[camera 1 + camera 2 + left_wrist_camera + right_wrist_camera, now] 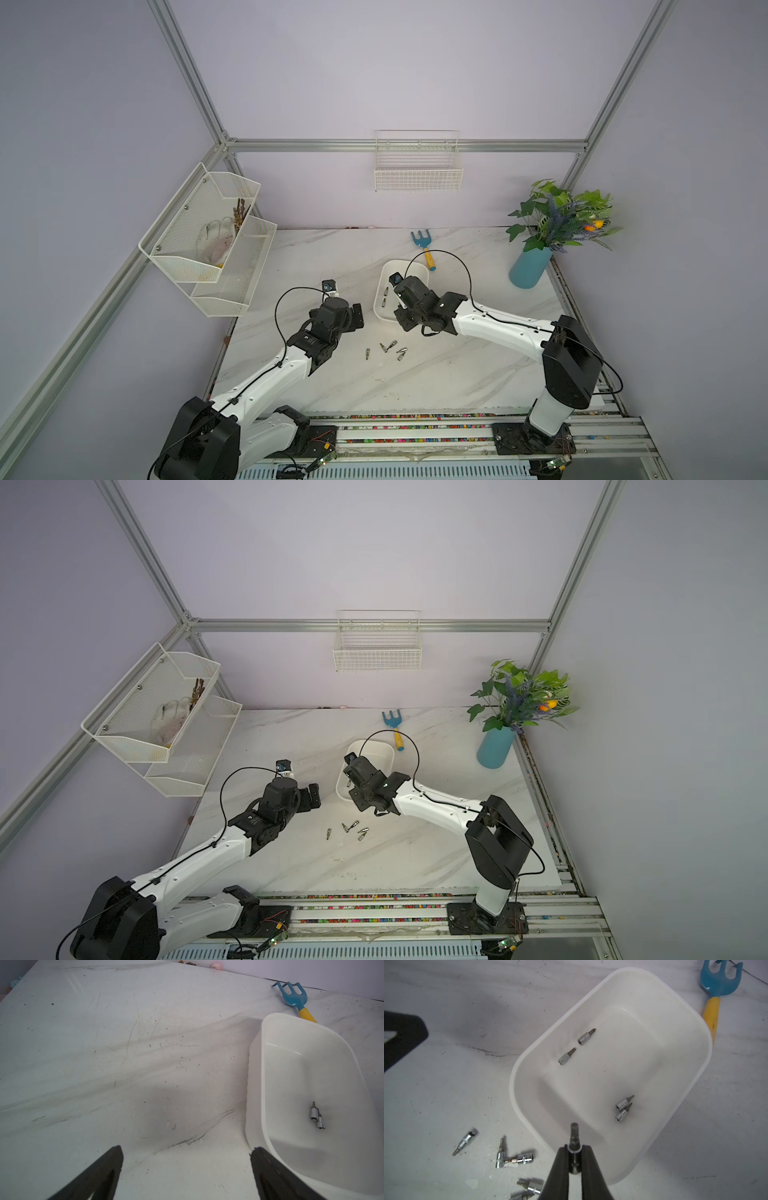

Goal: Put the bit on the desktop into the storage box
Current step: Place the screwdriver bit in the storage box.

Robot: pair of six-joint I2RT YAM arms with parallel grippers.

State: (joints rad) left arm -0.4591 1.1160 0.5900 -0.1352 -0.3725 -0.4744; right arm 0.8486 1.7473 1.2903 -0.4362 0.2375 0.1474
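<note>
The right hand (574,1150) pinched a bit (574,1133) above the storage box (511,1084), just inside its rim, long axis pointing inward. The left hand (187,1148) hung spread wide beside the box; other bits (501,1156) lay on the tabletop (436,1095) just outside it.

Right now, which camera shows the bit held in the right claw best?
The right wrist view: the bit sits clamped in the right claw, above the storage box. In both top views the right arm covers it; the left wrist view misses it.
</note>
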